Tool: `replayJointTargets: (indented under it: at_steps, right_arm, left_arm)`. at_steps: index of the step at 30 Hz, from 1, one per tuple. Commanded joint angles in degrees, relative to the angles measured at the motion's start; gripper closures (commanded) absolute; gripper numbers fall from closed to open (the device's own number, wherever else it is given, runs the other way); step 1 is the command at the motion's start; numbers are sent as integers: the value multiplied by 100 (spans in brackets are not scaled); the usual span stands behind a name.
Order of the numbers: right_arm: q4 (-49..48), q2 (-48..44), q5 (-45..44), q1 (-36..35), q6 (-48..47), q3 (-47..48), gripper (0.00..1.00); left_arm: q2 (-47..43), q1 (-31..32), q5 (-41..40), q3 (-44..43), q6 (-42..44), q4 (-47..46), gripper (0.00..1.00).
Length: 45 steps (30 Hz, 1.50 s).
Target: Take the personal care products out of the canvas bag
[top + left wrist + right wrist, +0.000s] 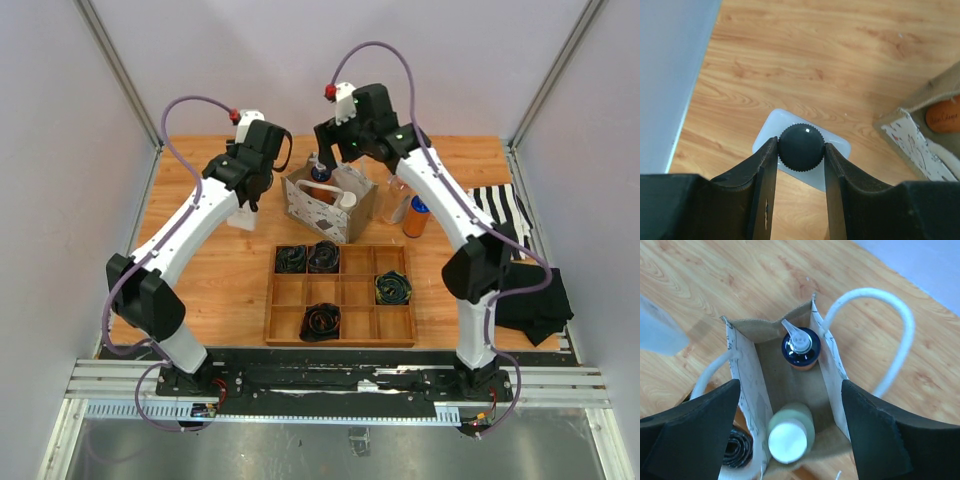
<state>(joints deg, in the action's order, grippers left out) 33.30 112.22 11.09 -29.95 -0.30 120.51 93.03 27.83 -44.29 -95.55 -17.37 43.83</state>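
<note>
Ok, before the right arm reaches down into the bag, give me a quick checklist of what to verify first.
1. Right jaws open: ok, spread wide above the canvas bag.
2. Products to fetch inside: ok, a pump bottle and a pale-capped bottle stand upright in it, apart.
3. Right jaws lined up on one bottle: ok, they seem lined up on the pump bottle.
4. Left jaws' hold: ok, shut on the dark cap of the white bottle.
5. White bottle resting on the table: cannot tell.
</note>
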Motion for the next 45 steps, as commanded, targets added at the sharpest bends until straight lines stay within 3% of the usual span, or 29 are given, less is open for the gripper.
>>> replayJointTargets:
  at_steps: [1,16,23,26,28,31,32,36,40,45]
  right_arm:
    - [693,891,-299,-132,88,673,17]
    - [-47,2024,-279,-228,472,835,25]
    - [58,2744,-366,-351,618,1657,24]
    - [80,2899,-517,-407,580,1738,32]
    - [80,2929,-586,-415,555,1737,51]
    - [84,2756,-727,-414,505,1628,88]
    - [55,2613,-757,-415,504,1532,96]
    - [-223,1864,-850,-420,450,1193,99]
    - [-212,1051,-1071,-403,306,1183,99]
    - [-57,81,-1280,-122,189,1190,99]
  left_arm:
    - [-570,-37,62,252,-336,-1092,100]
    - [-1476,-58,407,1994,-479,-2197,99]
    - [-1477,-59,656,2590,-674,-2612,99]
    - [-1399,-59,747,2681,-740,-2651,95]
    - [-1408,-59,811,2755,-757,-2708,92]
    - [-1432,-59,871,2815,-756,-2740,81]
    - [-1441,-59,871,2825,-754,-2733,79]
    - [-1525,-59,864,2821,-723,-2685,47]
    - [-1545,-59,847,2566,-492,-2538,25]
    - [-1431,-59,772,2180,-461,-2242,13]
